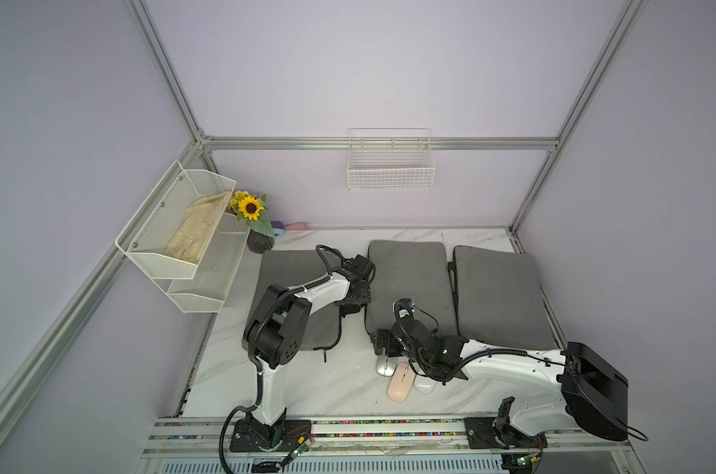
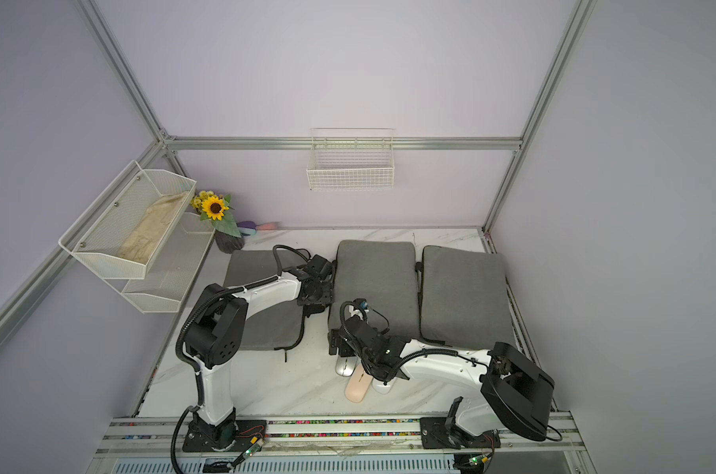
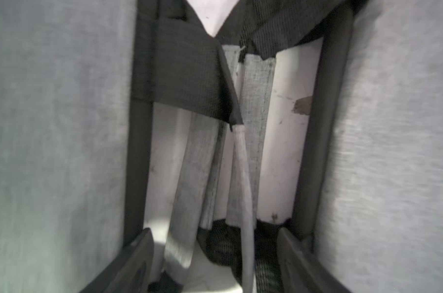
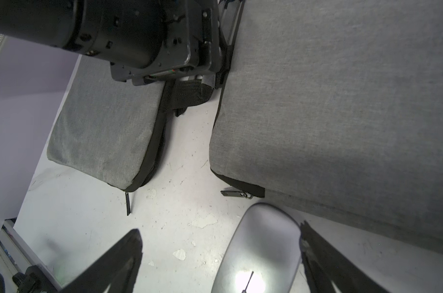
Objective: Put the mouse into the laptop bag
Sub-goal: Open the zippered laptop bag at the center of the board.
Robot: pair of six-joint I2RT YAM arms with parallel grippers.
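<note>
The marble desk (image 1: pixel 327 394) carries three grey laptop bags lying flat in a row: the left bag (image 1: pixel 286 271), the middle bag (image 1: pixel 409 279) and the right bag (image 1: pixel 499 295). Two arms reach in from the near rail. The left arm (image 1: pixel 319 291) hangs over the gap between the left and middle bags, where black handle straps (image 3: pixel 187 76) lie. The right arm (image 1: pixel 504 365) is low at the middle bag's front edge.

Three mice sit close together on the desk just before that bag: a silver mouse (image 1: pixel 385 365), a pink mouse (image 1: pixel 399 381) and a white mouse (image 1: pixel 425 385), the last partly under the arm.

The left fingers (image 3: pixel 136 258) stand apart astride the straps, gripping nothing I can see. The right fingers (image 4: pixel 118 258) stand wide above the silver mouse, unclosed.

This looks like the step before the pick-up. Next, the left fingers must close on the straps. I cannot tell whether any bag's zip is open.
</note>
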